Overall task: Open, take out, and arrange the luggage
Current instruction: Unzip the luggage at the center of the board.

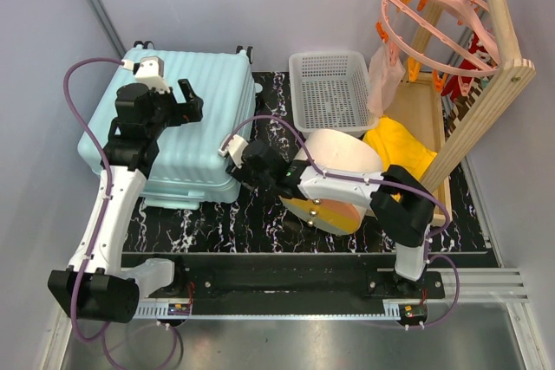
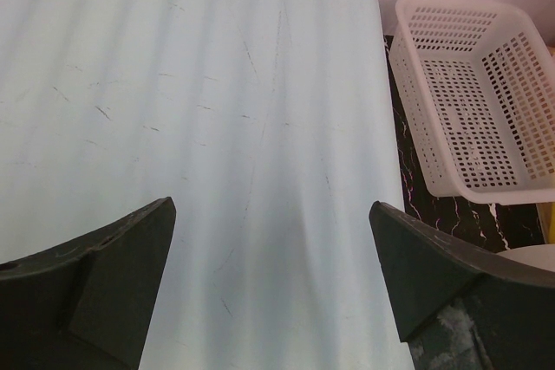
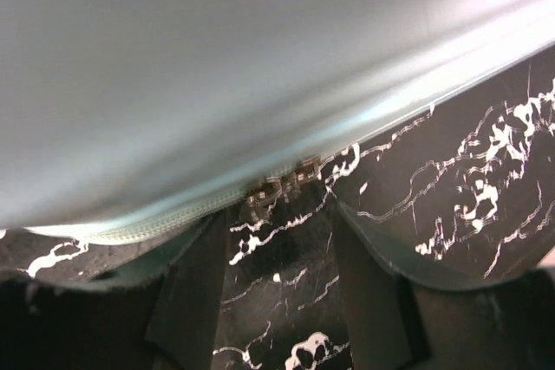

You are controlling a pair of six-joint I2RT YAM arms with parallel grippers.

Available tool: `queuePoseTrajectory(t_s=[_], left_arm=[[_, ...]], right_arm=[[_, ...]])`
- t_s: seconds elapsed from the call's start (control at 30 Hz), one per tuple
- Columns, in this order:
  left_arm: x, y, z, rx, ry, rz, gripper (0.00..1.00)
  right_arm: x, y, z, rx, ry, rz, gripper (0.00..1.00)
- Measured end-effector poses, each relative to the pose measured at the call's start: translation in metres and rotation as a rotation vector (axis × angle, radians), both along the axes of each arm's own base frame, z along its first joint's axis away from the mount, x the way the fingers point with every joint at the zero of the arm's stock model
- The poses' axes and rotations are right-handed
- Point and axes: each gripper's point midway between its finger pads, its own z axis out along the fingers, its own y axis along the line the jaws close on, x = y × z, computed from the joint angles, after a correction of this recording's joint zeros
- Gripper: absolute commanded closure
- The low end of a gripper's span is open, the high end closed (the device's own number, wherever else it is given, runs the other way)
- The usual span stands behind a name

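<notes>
Black marbled matting (image 1: 260, 214) covered the table, and the luggage (image 1: 217, 75) lay flat and zipped shut on its left rear part, close to the left wall. Your right gripper (image 3: 282, 223) sat low at the case's near right edge. Its jaws were partly apart with nothing between them, and the zipper pulls (image 3: 279, 184) were just ahead of the fingertips. You probably needed to pinch one pull squarely and run it along the seam rather than lift it. Your left gripper (image 1: 192, 101) hung over the ribbed shell, spread wide and empty; pressing down there could have steadied the case. Room was tight: the white basket (image 1: 329, 93) stood just beside the case, and the cream roll (image 1: 342, 171) crowded your right arm.
</notes>
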Motion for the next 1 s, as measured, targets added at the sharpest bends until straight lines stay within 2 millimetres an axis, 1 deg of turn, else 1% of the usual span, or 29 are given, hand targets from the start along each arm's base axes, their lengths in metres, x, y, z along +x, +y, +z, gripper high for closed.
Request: queuePoseTrajectory(t_s=[0.2, 0.3, 0.43, 0.5, 0.57, 0.63, 0.7, 0.83, 0.9, 1.0], left_arm=[[0.0, -0.001, 0.0, -0.004, 0.001, -0.005, 0.01], [0.001, -0.001, -0.002, -0.005, 0.005, -0.006, 0.01], [0.002, -0.002, -0.004, -0.006, 0.012, -0.011, 0.01], [0.002, -0.003, -0.004, -0.007, 0.012, -0.015, 0.01], [0.002, -0.004, -0.004, -0.008, 0.012, -0.017, 0.01], [0.002, -0.004, -0.004, -0.008, 0.012, -0.019, 0.01], [0.002, -0.004, -0.004, -0.009, 0.012, -0.02, 0.01], [0.002, -0.004, -0.004, -0.009, 0.012, -0.02, 0.01], [0.002, -0.004, -0.004, -0.009, 0.012, -0.021, 0.01], [0.001, -0.004, -0.004, -0.009, 0.012, -0.022, 0.01]], right_arm=[[-0.005, 0.001, 0.005, 0.052, -0.045, -0.025, 0.41], [-0.006, 0.001, 0.006, 0.06, -0.072, -0.044, 0.44], [-0.007, 0.002, 0.007, 0.06, -0.091, -0.044, 0.5], [-0.006, 0.002, 0.008, 0.059, -0.102, -0.045, 0.55], [-0.003, 0.003, 0.013, 0.067, -0.127, -0.053, 0.6], [0.002, 0.004, 0.019, 0.081, -0.158, -0.068, 0.63], [0.002, 0.005, 0.02, 0.08, -0.167, -0.066, 0.67], [0.0, 0.007, 0.018, 0.07, -0.181, -0.062, 0.67], [0.0, 0.008, 0.018, 0.067, -0.187, -0.065, 0.68], [0.0, 0.009, 0.018, 0.064, -0.193, -0.062, 0.78]])
